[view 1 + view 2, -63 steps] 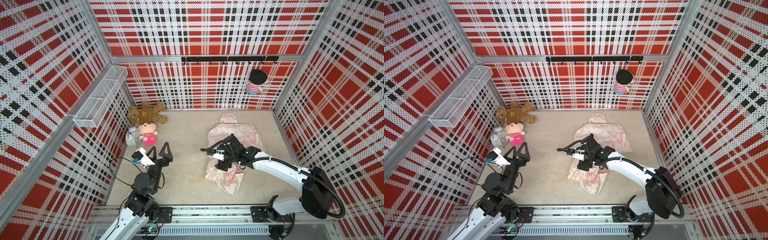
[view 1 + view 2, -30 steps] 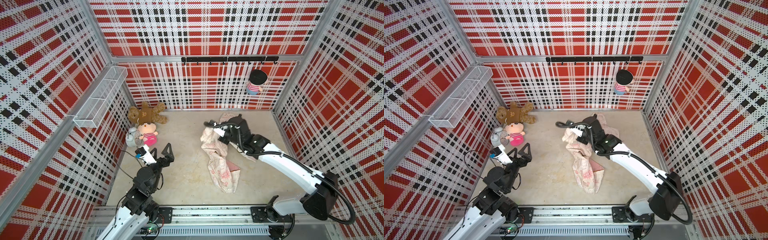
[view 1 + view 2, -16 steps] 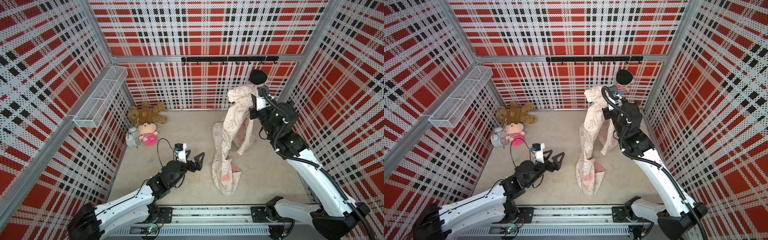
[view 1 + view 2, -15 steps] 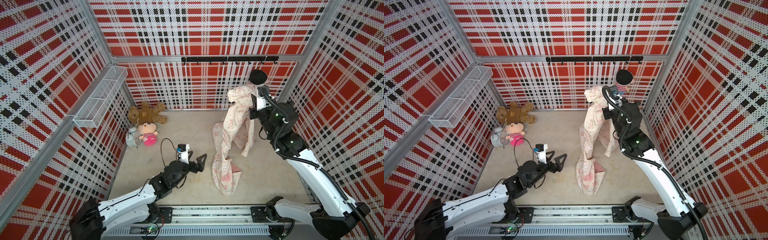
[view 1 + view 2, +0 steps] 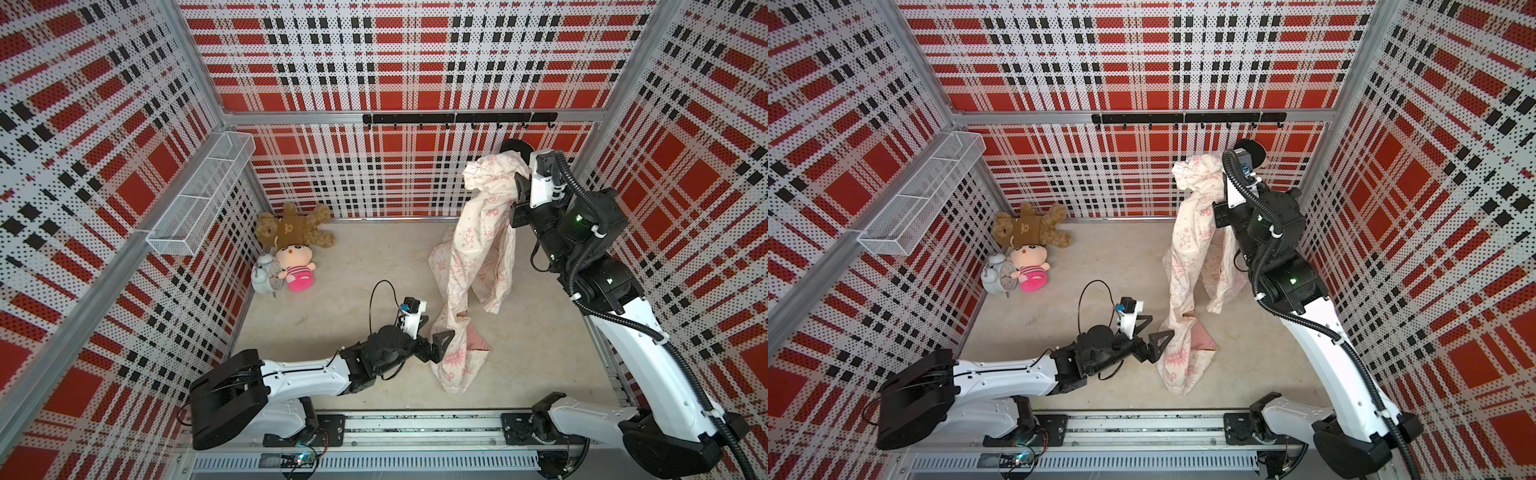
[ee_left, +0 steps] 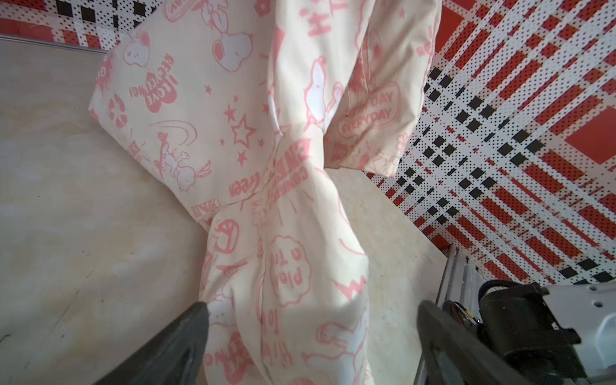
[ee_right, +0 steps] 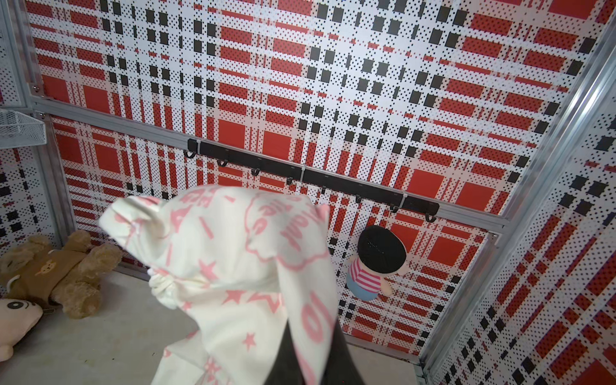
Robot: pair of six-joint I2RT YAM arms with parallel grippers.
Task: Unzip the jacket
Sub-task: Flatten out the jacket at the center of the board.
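Note:
The cream jacket (image 5: 478,249) (image 5: 1187,249) with pink cartoon prints hangs in a twisted column, and its lower end lies crumpled on the floor. My right gripper (image 5: 515,178) (image 5: 1220,185) is high near the back right corner, shut on the jacket's top. In the right wrist view a fold of the jacket (image 7: 233,266) is pinched in that gripper (image 7: 311,336). My left gripper (image 5: 434,332) (image 5: 1154,328) is low and open at the jacket's lower part. In the left wrist view its fingers stand wide on either side of the hanging jacket (image 6: 283,166), with the gripper (image 6: 311,306) not closed on it.
A brown teddy bear (image 5: 295,228), a pink doll (image 5: 297,266) and an alarm clock (image 5: 262,280) lie at the back left. A wire basket (image 5: 203,195) juts from the left wall. A hook rail (image 5: 457,118) runs along the back wall, and a small doll (image 7: 373,263) hangs below it.
My right gripper has lifted the jacket from the floor up to the back right and now holds it there. My left arm has reached right until its open fingers flank the jacket's lower part.

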